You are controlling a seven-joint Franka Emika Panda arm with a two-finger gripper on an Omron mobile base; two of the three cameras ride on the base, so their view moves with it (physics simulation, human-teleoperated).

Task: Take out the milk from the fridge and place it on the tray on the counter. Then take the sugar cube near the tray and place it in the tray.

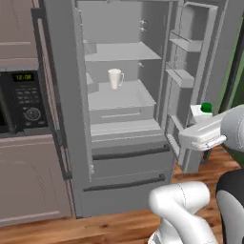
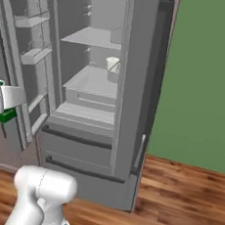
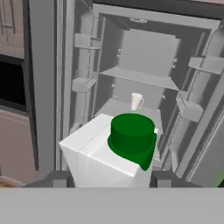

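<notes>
The milk (image 3: pixel 114 153), a white carton with a green cap, stands upright between my fingertips (image 3: pixel 57 178), and my gripper (image 3: pixel 109 177) is shut on it. In the left base view the milk (image 1: pixel 200 111) sits at my gripper (image 1: pixel 196 125), out in front of the open fridge (image 1: pixel 124 143), near its right door. The right base view shows the carton's green band (image 2: pixel 5 116) under my white hand at the left edge. The tray, the counter and the sugar cube are out of view.
A white mug (image 1: pixel 115 78) stands on a middle shelf inside the fridge. The right door with its bins (image 1: pixel 186 71) hangs open close to my hand. A black oven (image 1: pixel 19 100) is set in cabinets at the left. A green wall (image 2: pixel 206 80) lies right of the fridge.
</notes>
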